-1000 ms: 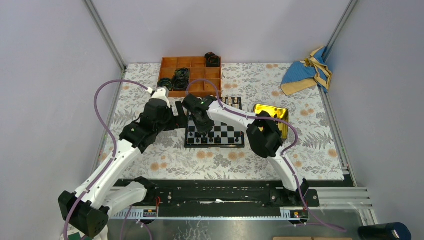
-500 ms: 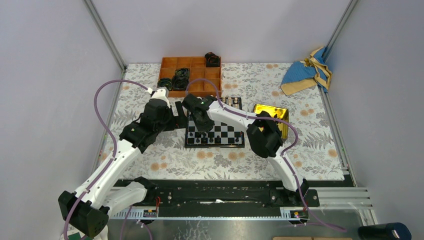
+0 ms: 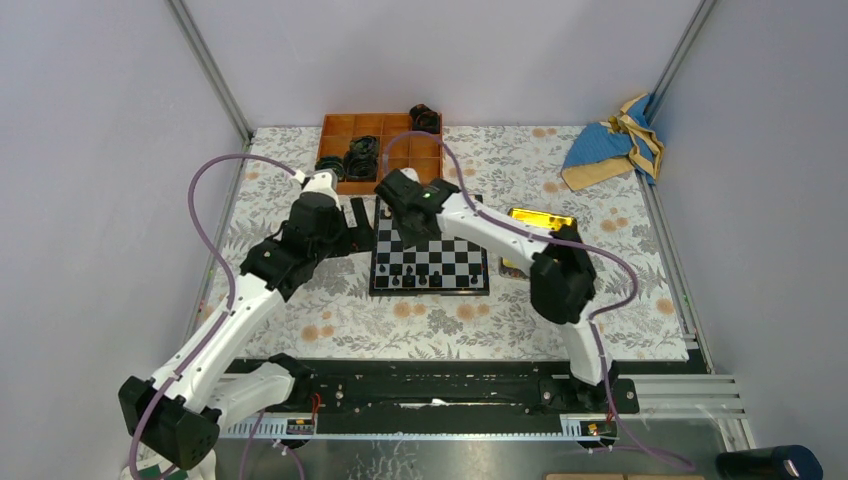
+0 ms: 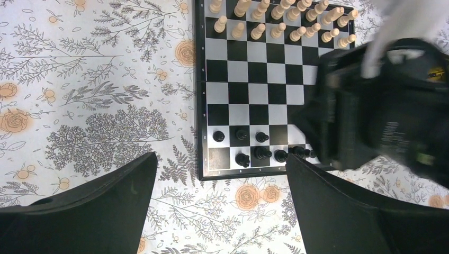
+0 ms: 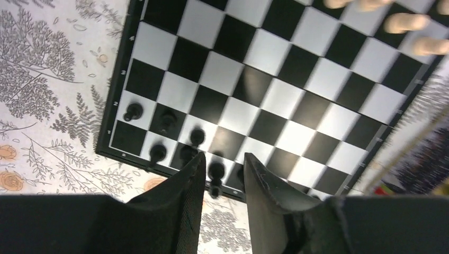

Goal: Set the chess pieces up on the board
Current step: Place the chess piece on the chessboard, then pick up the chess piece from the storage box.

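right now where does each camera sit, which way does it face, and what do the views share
Top external: fixed above and behind the arm bases, looking down on the flowered table; both arms show, left gripper and right gripper at the black-and-silver checked chessboard.
Left wrist: on the left arm, looking down at the board's corner; its spread black fingers fill the bottom corners.
Right wrist: on the right arm, close over the board; its narrowly parted fingers at the bottom.
Shared: both wrist views show the tiny black chessmen along one board edge.

Desk (image 3: 640, 330) covered by white floral-print cloth (image 4: 95, 95). Pale grey-lilac wall panels (image 3: 450, 60) on three sides, with aluminium corner posts (image 3: 210, 70). Black slotted rail (image 3: 450, 388) along near edge. Lighting even and diffuse.
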Robot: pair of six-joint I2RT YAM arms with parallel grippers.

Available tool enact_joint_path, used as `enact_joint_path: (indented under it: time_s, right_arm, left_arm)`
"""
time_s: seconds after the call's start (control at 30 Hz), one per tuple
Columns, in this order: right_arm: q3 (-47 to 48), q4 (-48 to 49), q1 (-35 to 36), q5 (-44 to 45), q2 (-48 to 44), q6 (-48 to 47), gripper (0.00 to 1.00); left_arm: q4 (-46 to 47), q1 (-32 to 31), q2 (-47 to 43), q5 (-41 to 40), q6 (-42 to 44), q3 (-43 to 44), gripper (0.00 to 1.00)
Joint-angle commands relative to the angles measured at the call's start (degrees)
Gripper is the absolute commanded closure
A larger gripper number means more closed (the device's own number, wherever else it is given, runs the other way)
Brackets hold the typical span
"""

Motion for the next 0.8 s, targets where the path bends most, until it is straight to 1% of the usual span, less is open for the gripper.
enact_joint_path:
  time_s: [0.0,0.03,0.1,0.2,0.43,0.6,0.77]
  right_arm:
    - [-5.9,3.4,-3.3,8.1,-10.7,1.5,0.58]
    - [-7.9,4.2,-4.3,9.1,-12.4,1.8,0.57]
    - [-12.3,5.1,-7.0,11.1,-15.5,2.9,0.51]
    - [-18.2,6.1,-11.4,13.1,-20.1,4.5,0.46]
    - [-31.7,9.9,-22.9,14.6,-27.4,7.1,0.45]
    - [-36.4,12.6,-28.5,15.1,-28.6,7.4,0.45]
    - [-37.6,15.0,-32.5,15.2,-27.7,7.6,0.45]
  left_arm:
    - [0.3,0.2,1.7,-1.5,1.0,2.9,0.01]
    - [0.3,0.2,2.1,-1.6,1.1,3.2,0.01]
    - [0.6,0.2,3.1,-1.8,1.2,3.8,0.01]
    - [1.1,0.2,4.4,-2.0,1.3,4.6,0.01]
    - [1.6,0.6,5.4,-5.3,-0.4,4.9,0.01]
    - [2.7,2.4,4.4,-6.4,-2.7,3.3,0.01]
    - [4.1,4.4,3.8,-5.5,-2.8,1.5,0.01]
